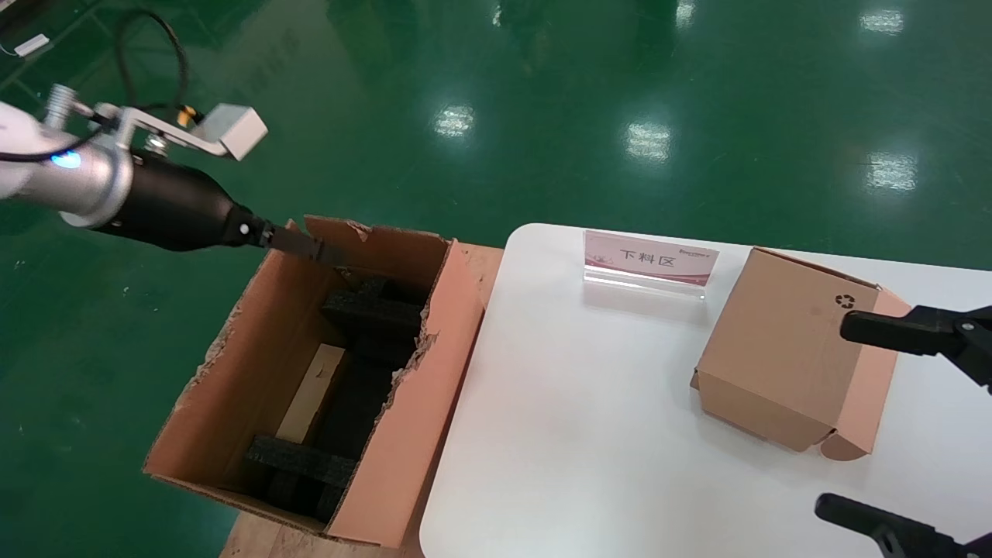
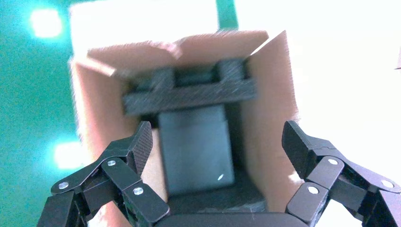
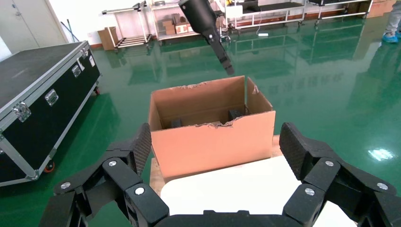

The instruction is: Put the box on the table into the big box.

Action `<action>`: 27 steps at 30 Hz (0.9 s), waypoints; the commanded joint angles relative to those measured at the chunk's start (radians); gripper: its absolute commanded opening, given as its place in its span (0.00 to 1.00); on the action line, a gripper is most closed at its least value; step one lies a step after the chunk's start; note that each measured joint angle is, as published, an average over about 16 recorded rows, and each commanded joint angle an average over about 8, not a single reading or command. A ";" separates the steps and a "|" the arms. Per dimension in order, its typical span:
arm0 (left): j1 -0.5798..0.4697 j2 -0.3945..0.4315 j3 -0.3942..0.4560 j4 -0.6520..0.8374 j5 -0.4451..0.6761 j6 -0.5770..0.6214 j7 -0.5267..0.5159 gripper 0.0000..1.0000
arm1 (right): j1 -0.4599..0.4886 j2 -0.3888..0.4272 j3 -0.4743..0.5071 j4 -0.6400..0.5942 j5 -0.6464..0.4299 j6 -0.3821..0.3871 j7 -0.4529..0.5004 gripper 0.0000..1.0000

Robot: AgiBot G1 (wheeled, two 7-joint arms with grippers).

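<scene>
The big box (image 1: 403,403) stands open on the floor left of the white table (image 1: 573,434), with black foam blocks (image 1: 372,310) inside. A flat tan cardboard face (image 1: 310,391) shows between the foam blocks; I cannot tell whether it is the plain box. My left gripper (image 1: 310,248) is open and empty above the big box's far end, looking down into it (image 2: 217,142). A small cardboard box with a recycling symbol (image 1: 783,349) sits on the table's right side. My right gripper (image 1: 831,415) is open and empty beside it, with one finger (image 1: 876,325) over its top corner. The right wrist view shows the gripper (image 3: 215,146) facing the big box (image 3: 213,142).
A pink-and-white sign stand (image 1: 649,260) is at the table's far edge. The big box rests on a wooden board (image 1: 256,539) on the green floor. A black flight case (image 3: 38,94) stands farther off on the floor.
</scene>
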 commanded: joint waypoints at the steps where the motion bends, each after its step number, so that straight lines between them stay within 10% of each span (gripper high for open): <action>1: -0.005 -0.039 -0.037 -0.015 -0.047 -0.001 0.065 1.00 | 0.000 0.000 0.000 0.000 0.000 0.000 0.000 1.00; 10: 0.023 -0.140 -0.115 -0.051 -0.204 -0.005 0.278 1.00 | 0.000 0.000 0.000 0.000 0.000 0.000 0.000 1.00; 27: 0.091 -0.115 -0.191 -0.054 -0.217 0.019 0.318 1.00 | 0.000 0.000 0.000 0.000 0.000 0.000 0.000 1.00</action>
